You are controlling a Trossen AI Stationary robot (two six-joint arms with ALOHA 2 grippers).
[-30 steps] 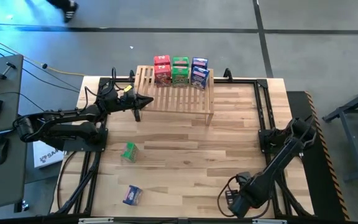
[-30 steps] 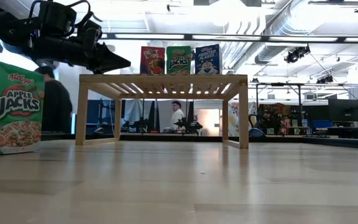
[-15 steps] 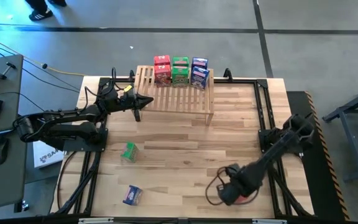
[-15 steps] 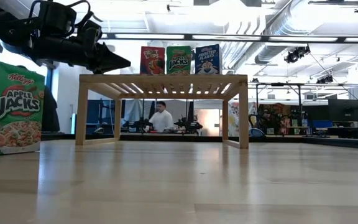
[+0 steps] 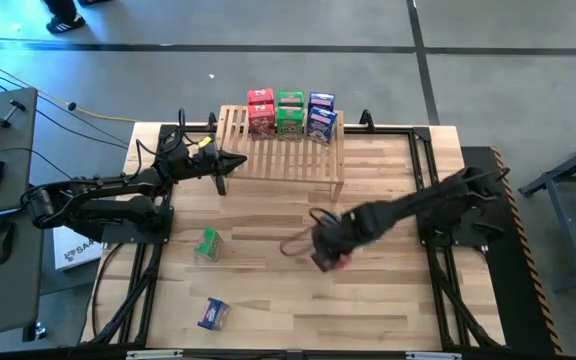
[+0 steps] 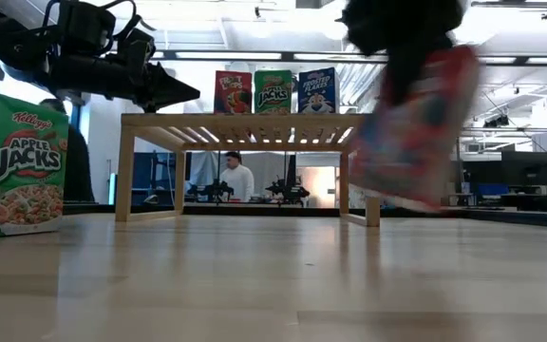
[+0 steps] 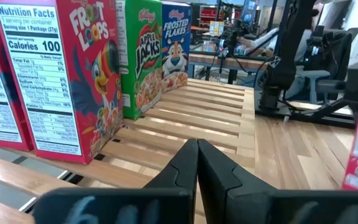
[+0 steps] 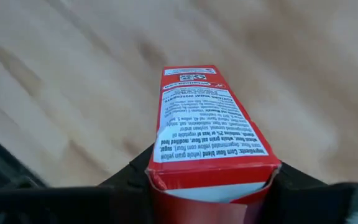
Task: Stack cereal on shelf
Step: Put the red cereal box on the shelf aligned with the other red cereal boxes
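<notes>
A red cereal box (image 8: 211,134) sits clamped in the right end effector (image 8: 210,180) above wooden tabletop (image 8: 73,74).

You see a counter (image 5: 368,300) of smooth pale wood planks with a soft sheen. The shelf (image 5: 283,155) on it is matt light wood. Its cereal boxes (image 7: 73,74) are glossy printed card.

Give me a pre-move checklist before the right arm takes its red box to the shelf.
1. Right gripper shut on the red cereal box: ok.
2. Box lifted off the tabletop: ok.
3. Free slats on the shelf in front of the boxes at its back: ok.
4. Left gripper beside the shelf's left end, shut: cannot tell if it clears the path.
5. Green box and blue box lie apart from the carried box: ok.
</notes>
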